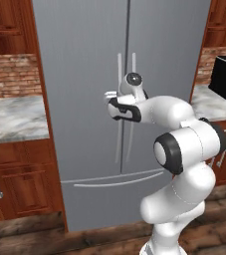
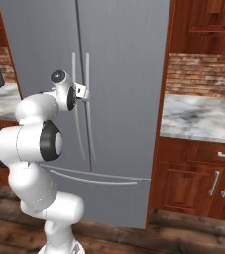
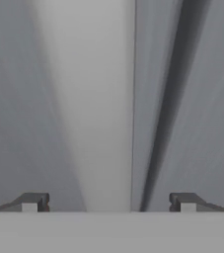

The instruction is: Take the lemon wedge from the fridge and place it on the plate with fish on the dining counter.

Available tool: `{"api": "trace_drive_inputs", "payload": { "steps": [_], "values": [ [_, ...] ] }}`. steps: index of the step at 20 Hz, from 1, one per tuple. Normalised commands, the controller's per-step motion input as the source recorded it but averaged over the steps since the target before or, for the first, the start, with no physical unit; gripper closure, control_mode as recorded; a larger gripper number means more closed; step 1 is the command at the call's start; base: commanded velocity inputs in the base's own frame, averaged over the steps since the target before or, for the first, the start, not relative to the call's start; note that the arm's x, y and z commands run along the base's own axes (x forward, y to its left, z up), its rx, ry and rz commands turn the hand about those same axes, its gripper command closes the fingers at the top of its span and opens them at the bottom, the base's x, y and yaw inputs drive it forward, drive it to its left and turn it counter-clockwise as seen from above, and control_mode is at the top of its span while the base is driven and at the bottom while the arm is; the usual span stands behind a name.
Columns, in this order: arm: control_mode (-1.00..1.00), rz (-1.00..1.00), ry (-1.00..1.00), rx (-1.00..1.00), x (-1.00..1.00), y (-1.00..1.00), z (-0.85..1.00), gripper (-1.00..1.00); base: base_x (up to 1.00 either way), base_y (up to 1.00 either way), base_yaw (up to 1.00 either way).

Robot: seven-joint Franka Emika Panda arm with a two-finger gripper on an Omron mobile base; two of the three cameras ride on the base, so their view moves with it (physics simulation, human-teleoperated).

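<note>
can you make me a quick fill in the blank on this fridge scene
1. Both doors of the fridge are ____.
2. The gripper has its jaws ____, with a door handle running between them.
3. The counter beside the fridge has a ____ wall behind it.

Missing words: closed; open; brick

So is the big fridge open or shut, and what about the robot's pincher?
fridge: both doors shut, bottom drawer shut.
gripper: open, up close to the left door's handle, with the handle between its fingertips, not yet squeezed.
</note>
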Motion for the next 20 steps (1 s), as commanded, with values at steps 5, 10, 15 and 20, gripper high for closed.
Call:
{"api": "trace_drive_inputs", "payload": {
  "steps": [5,10,15,20],
  "values": [
    [-1.00,0.00,-0.11,0.00,0.47,0.00,-0.27,1.00,0.00,0.00,0.00],
    [-1.00,0.00,-0.01,0.00,0.02,0.00,-0.01,1.00,0.00,0.00,0.00],
    [-1.00,0.00,0.00,0.00,-0.07,0.00,0.00,1.00,0.00,0.00,0.00],
    [-1.00,0.00,-0.10,0.00,-0.78,0.23,0.25,1.00,0.00,0.00,0.00]
  ]
}}
